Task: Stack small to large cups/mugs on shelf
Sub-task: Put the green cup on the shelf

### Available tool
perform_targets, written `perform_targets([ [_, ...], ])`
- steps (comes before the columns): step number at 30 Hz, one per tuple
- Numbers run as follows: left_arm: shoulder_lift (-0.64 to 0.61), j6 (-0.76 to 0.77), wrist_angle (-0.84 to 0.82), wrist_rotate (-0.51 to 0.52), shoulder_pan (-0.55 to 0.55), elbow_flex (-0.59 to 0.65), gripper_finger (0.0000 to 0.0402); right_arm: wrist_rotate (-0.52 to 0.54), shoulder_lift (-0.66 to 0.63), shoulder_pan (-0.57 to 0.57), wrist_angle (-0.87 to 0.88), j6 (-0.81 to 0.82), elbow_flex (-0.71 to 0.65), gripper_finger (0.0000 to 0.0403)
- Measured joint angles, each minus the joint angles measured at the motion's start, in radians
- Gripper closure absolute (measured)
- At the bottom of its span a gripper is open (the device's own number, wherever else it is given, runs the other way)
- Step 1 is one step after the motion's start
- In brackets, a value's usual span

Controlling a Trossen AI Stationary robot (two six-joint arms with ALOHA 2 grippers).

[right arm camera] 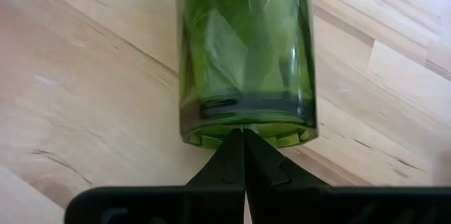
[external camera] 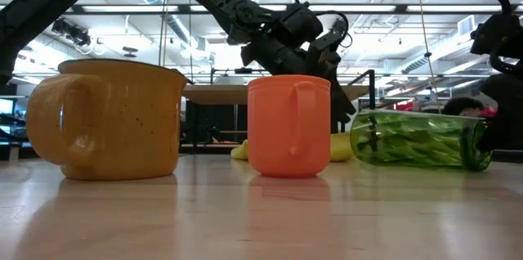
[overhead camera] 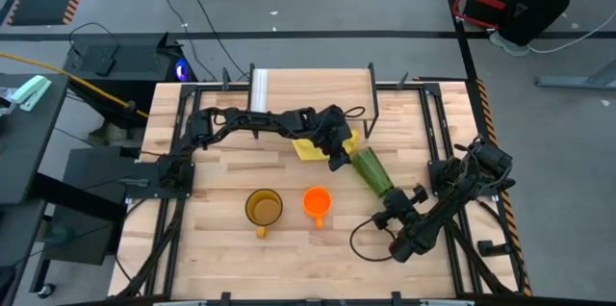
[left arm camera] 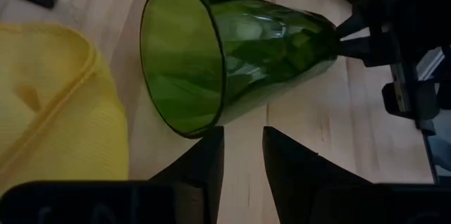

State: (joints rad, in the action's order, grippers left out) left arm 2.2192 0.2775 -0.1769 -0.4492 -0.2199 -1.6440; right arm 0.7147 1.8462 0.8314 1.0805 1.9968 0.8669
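Two grippers bracket your toppled tumbler (overhead camera: 371, 172): the right gripper (right arm camera: 244, 139), pinched shut, butts its base as a stop; the left gripper (left arm camera: 243, 155), parted, waits at its rim.

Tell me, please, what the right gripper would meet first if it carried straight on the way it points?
The right gripper, shut, points at the base of the toppled green tumbler; it looks already against it.

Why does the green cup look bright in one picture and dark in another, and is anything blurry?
Left wrist view: light passes through the green tumbler, so it glows; the near fingers and yellow cloth are soft. Low view: ceiling lights behind leave the arms nearly black; the table shows faint reflections under the orange mug.
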Motion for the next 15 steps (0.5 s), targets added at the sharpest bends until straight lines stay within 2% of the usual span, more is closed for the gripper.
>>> perform_targets([
  [9,0.0,0.003,0.006,0.0,-0.004,0.0,0.0294,-0.029,0.0,0.011,0.061,0.061,0.0,0.0401],
  [15,0.001,0.001,-0.008,-0.001,0.005,0.0,0.0294,-0.005,-0.049,0.053,0.125,0.104,0.027,0.0401],
])
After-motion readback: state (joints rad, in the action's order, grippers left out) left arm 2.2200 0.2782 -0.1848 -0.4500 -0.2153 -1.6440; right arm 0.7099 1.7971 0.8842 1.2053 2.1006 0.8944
